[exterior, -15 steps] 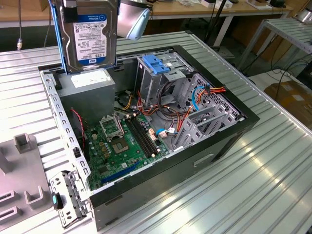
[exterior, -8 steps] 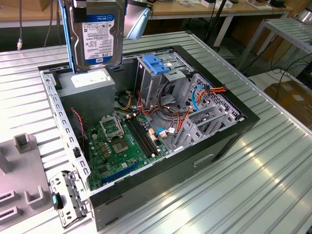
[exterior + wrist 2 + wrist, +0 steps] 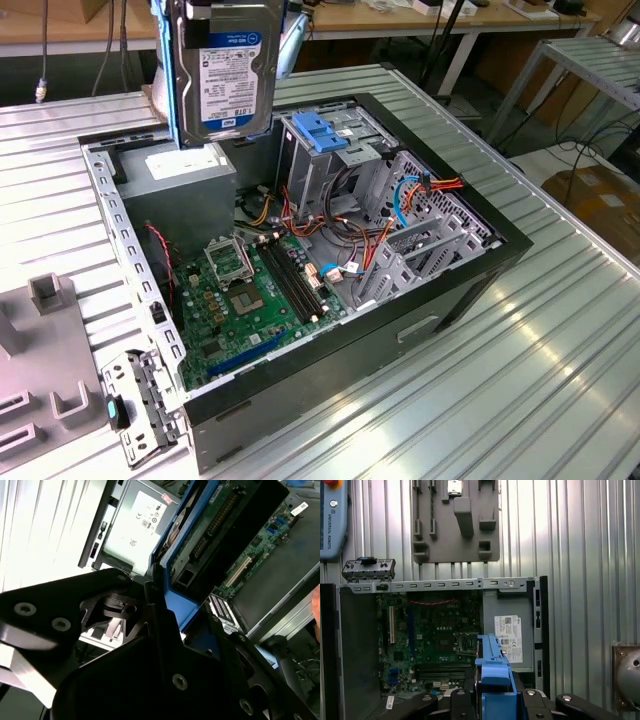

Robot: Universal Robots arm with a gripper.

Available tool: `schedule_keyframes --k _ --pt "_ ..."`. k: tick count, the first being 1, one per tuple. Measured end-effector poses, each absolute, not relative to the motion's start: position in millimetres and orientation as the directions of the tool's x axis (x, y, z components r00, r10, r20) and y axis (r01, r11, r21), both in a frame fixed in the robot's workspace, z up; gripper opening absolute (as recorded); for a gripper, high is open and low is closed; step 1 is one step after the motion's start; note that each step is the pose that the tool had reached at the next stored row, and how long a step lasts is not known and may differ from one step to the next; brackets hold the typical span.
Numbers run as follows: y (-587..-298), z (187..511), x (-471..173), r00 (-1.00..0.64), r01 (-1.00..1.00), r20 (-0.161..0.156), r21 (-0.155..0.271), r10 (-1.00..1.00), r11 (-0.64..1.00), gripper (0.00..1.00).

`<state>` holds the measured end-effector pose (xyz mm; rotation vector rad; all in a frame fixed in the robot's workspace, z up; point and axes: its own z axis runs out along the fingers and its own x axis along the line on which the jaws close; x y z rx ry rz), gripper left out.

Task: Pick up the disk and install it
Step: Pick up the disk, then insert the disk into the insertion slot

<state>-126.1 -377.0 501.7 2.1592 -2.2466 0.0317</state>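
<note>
Overhead, at the upper left of the exterior view, one disk (image 3: 225, 75) hangs upright above the single open computer case (image 3: 500, 250), its top edge cut off by the frame. In the first wrist view the gripper (image 3: 492, 702), largely cropped, pinches the disk between two black fingers (image 3: 459, 704). One grey power supply (image 3: 185, 185) lies beneath the disk; one blue bracket (image 3: 318, 132) tops the drive cage.
</note>
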Motion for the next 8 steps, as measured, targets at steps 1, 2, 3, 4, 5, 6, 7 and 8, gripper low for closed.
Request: schedule_keyframes --k 1,2,3,4,5,6,7,8 --pt "-377.0 501.5 -124.5 -0.04 -0.999 0.032 0.003 -0.999 0.04 0.37" --pt "-377.0 501.5 -123.0 -0.04 -0.999 0.033 0.003 -0.999 0.04 0.37" --pt "-377.1 501.5 -122.4 -0.04 -0.999 0.033 0.003 -0.999 0.04 0.37" --pt "-377.1 501.5 -122.4 -0.04 -0.999 0.032 0.003 -0.999 0.04 0.37" --pt "-377.0 501.5 -122.3 -0.04 -0.999 0.032 0.003 -0.999 0.04 0.37" --pt "-377.0 501.5 -122.2 -0.04 -0.999 0.032 0.003 -0.999 0.04 0.37" --pt "-377.0 501.5 -122.1 -0.04 -0.999 0.032 0.003 -0.999 0.04 0.37" --pt "-377.0 501.5 -122.1 -0.04 -0.999 0.032 0.003 -0.999 0.04 0.37"
